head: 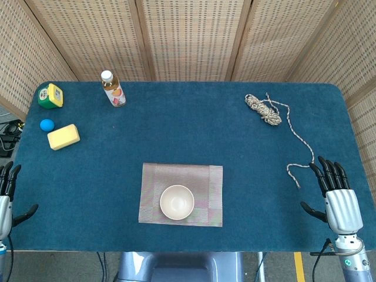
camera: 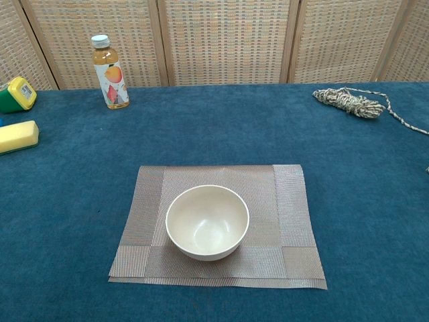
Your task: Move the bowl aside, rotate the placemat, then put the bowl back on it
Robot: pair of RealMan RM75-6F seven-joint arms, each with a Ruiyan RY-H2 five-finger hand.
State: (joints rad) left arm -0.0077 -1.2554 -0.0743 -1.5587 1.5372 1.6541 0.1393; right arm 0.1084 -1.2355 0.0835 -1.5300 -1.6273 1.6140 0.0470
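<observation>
At table centre, near edge: bowl (head: 177,202) sitting upright on placemat (head: 154,176), a bit toward the mat's near side. Placemat lying long side left-right on blue table (head: 176,129). Task looking not started: bowl not yet moved aside, mat not yet rotated, so all three steps remaining, as far as I can judge. Right hand (head: 336,197) hovering above near right corner, palm down, fingers spread wide & pointing far, holding nothing, well apart from bowl. Left hand (head: 7,194) hovering above near left edge, partly cut off by frame; fingers apart, nothing in it. Neither hand showing in chest view.
</observation>
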